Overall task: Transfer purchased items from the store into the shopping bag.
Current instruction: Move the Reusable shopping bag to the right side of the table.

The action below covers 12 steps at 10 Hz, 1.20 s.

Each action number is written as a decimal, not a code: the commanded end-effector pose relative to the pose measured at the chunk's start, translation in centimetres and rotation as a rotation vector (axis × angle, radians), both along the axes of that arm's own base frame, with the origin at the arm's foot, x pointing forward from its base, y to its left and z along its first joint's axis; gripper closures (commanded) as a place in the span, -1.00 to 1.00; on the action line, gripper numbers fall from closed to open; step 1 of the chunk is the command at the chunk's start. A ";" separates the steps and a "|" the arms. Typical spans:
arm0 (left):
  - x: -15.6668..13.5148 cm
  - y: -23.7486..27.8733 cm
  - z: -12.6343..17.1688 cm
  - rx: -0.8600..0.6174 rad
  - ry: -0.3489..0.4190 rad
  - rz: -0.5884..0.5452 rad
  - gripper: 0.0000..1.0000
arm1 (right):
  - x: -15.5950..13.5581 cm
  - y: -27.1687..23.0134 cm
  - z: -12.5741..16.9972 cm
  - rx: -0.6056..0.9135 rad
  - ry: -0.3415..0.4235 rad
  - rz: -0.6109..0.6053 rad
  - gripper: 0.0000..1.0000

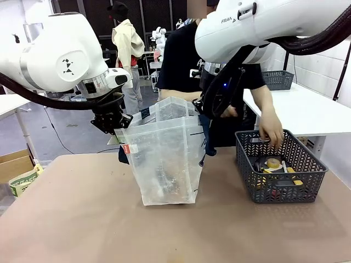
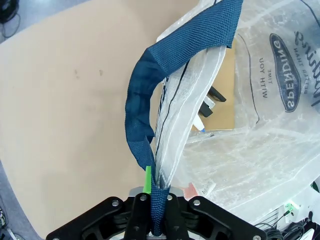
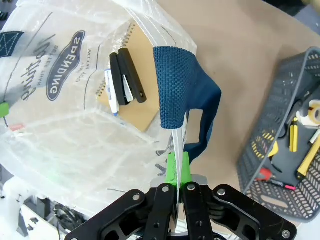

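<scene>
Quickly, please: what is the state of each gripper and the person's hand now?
Left gripper: shut on the shopping bag, at its strap.
Right gripper: shut on the bag's other rim.
Person's hand: reaching into the basket; grip cannot be told.

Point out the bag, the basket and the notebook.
bag [image 1: 164, 159], front view, clear front wall.
basket [image 1: 282, 190], front view, near lattice wall.
notebook [image 3: 142, 114], right wrist view, brown cover.

shopping bag [image 1: 164, 159] left; basket [image 1: 285, 193] right (purchased items [image 1: 272, 163] inside)
</scene>
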State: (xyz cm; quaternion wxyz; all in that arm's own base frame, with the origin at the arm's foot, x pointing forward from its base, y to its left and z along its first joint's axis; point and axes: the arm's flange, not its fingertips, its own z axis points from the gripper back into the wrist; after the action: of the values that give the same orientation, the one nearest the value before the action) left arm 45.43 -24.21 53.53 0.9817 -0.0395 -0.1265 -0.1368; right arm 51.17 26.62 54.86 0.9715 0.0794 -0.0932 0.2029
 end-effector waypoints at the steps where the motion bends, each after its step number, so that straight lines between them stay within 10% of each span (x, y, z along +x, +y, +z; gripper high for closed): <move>1: 0.1 0.4 0.2 0.004 -0.007 0.005 1.00 | 0.1 -0.3 0.1 0.000 -0.001 -0.005 1.00; 12: 0.1 0.4 0.2 0.004 -0.007 0.005 1.00 | 0.1 -0.3 0.1 0.000 -0.001 -0.005 1.00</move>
State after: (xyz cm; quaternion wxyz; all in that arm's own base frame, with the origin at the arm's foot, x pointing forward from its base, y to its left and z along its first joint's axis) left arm 45.43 -24.21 53.53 0.9817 -0.0395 -0.1265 -0.1368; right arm 51.17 26.62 54.85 0.9715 0.0794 -0.0932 0.2029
